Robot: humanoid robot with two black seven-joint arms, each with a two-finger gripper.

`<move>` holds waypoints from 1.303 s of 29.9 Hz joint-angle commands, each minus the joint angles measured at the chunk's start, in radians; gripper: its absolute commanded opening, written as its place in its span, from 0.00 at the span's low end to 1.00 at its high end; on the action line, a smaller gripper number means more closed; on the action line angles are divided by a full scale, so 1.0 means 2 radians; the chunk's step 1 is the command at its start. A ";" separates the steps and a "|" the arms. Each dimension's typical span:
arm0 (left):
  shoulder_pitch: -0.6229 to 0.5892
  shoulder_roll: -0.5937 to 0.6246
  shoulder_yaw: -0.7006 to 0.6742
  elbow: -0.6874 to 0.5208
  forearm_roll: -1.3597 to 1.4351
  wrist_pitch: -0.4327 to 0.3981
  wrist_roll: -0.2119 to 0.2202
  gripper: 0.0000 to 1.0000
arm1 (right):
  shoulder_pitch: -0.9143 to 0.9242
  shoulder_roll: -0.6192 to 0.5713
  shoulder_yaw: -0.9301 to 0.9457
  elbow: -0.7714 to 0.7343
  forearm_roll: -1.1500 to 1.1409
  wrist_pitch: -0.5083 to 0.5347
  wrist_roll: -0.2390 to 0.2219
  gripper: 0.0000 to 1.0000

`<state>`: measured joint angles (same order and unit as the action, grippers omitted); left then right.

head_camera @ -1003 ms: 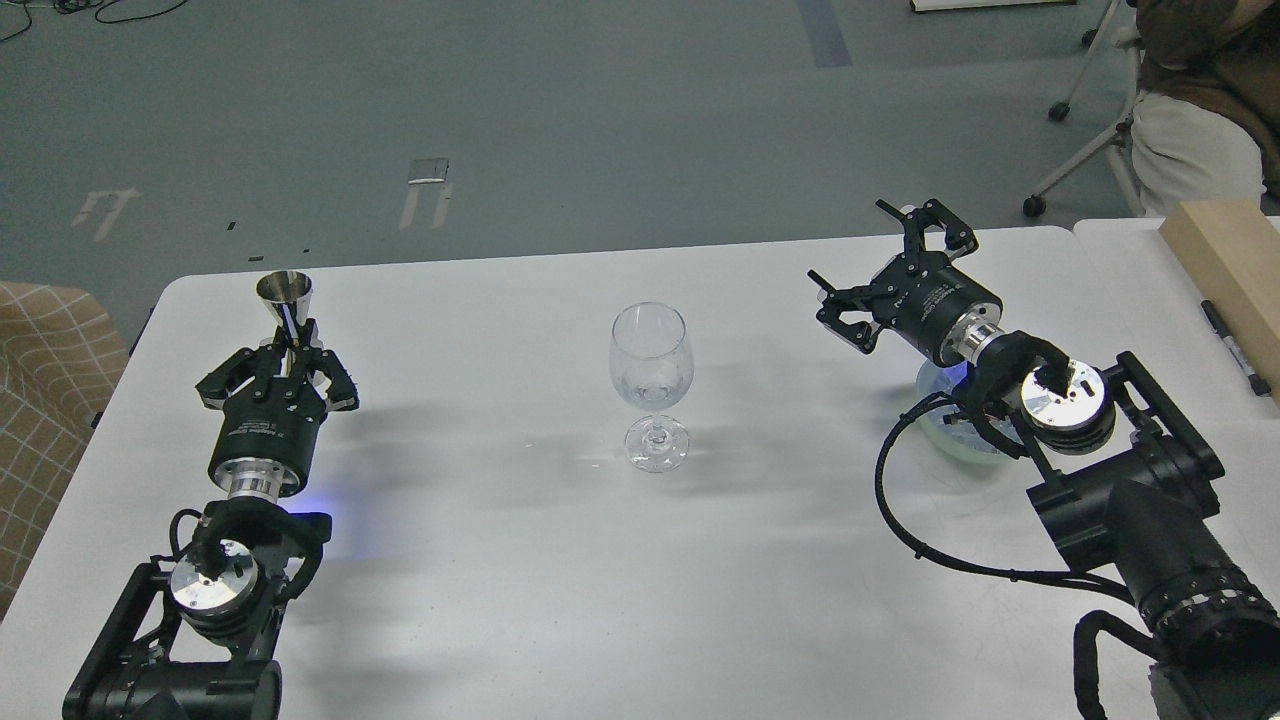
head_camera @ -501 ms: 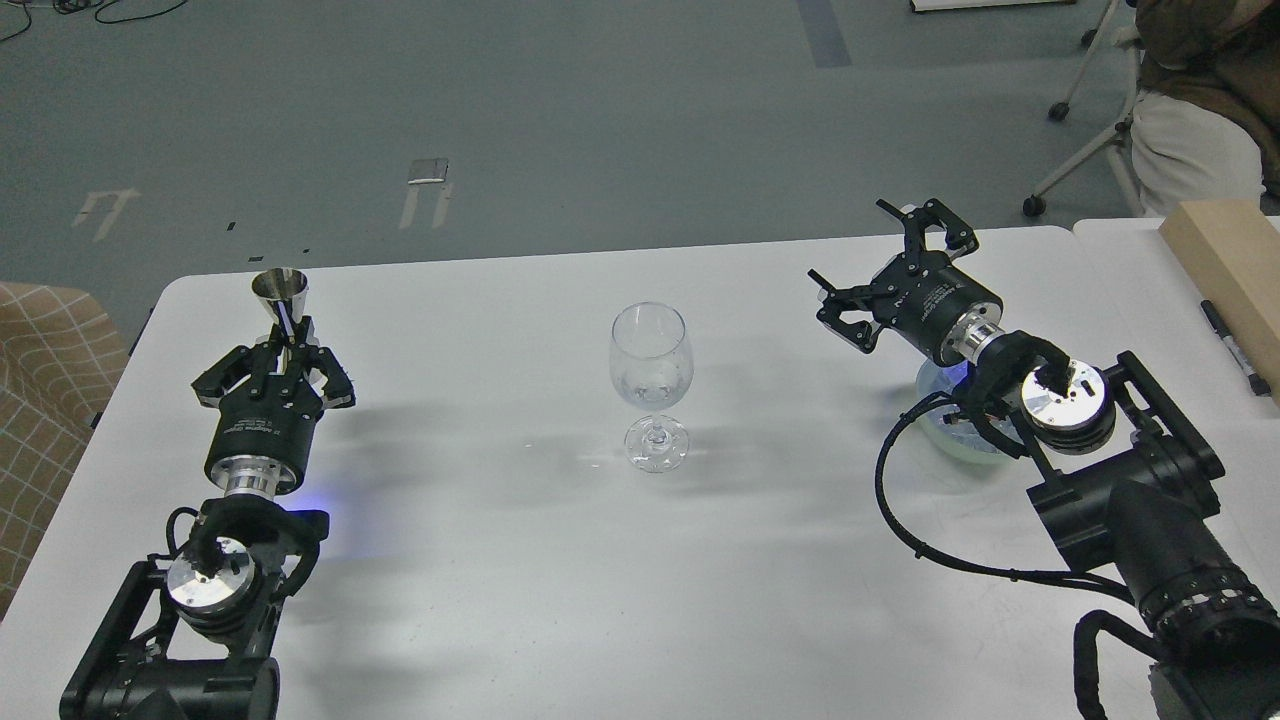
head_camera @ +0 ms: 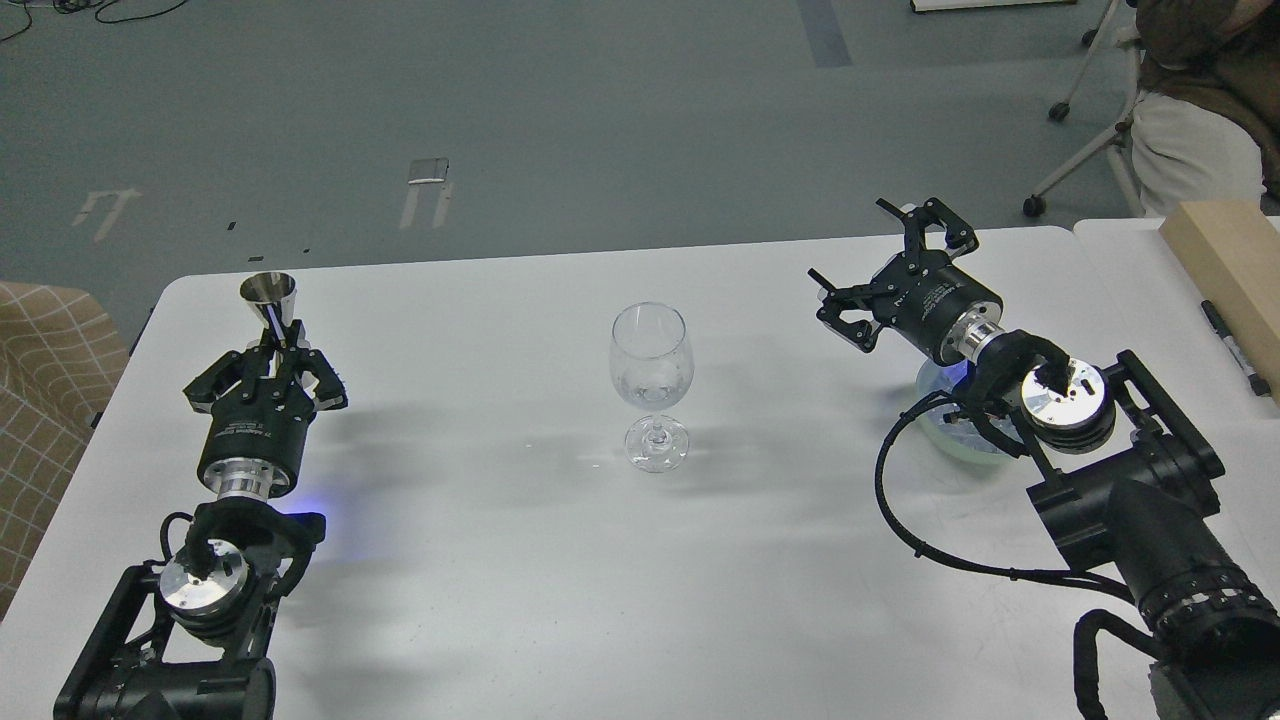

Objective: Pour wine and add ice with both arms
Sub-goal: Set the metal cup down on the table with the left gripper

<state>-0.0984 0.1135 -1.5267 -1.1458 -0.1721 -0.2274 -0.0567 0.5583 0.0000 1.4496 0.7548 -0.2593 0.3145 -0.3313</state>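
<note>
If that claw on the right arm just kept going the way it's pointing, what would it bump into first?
Probably nothing on the table. The right gripper, open, points up and to the left, toward the far edge of the white table. The wine glass sits well to its left, out of that line, though depth is hard to judge.

Clear glossy wine glass point(head_camera: 651, 372), shiny metal jigger point(head_camera: 269, 297), smooth matt white table point(head_camera: 480, 560)

Small white lettering on the body of my left hand point(head_camera: 272, 345) and on my right hand point(head_camera: 885, 275), too small for me to read. White painted marks on the floor point(head_camera: 430, 190) past the counter, not legible as text. Nothing else lettered.
</note>
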 commanded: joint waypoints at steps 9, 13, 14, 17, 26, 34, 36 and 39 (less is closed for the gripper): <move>0.003 -0.001 -0.001 0.006 -0.010 0.003 0.000 0.13 | 0.000 0.000 0.000 0.000 0.000 0.000 0.000 1.00; 0.003 -0.001 -0.001 0.013 -0.010 0.001 0.001 0.19 | 0.000 0.000 0.000 0.000 0.000 0.000 0.000 1.00; 0.003 -0.001 -0.001 0.013 -0.010 0.000 0.001 0.22 | 0.000 0.000 0.000 0.000 0.000 0.000 0.000 1.00; 0.004 -0.001 -0.001 0.013 -0.010 -0.001 0.001 0.24 | 0.000 0.000 0.000 0.000 0.000 0.000 0.000 1.00; 0.004 -0.001 -0.001 0.014 -0.010 -0.003 0.001 0.33 | -0.001 0.000 0.000 0.000 0.000 0.000 0.000 1.00; 0.005 -0.001 0.000 0.014 -0.010 -0.004 0.000 0.34 | -0.002 0.000 0.000 0.000 0.000 0.000 0.000 1.00; 0.005 -0.001 0.000 0.014 -0.010 -0.004 0.001 0.34 | -0.001 0.000 0.000 0.000 0.000 0.000 0.000 1.00; 0.005 -0.001 0.000 0.015 -0.010 -0.004 0.001 0.35 | -0.001 0.000 0.000 0.000 0.000 0.000 0.000 1.00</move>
<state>-0.0886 0.1121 -1.5266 -1.1176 -0.1917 -0.2347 -0.0566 0.5562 0.0000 1.4496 0.7548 -0.2593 0.3145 -0.3313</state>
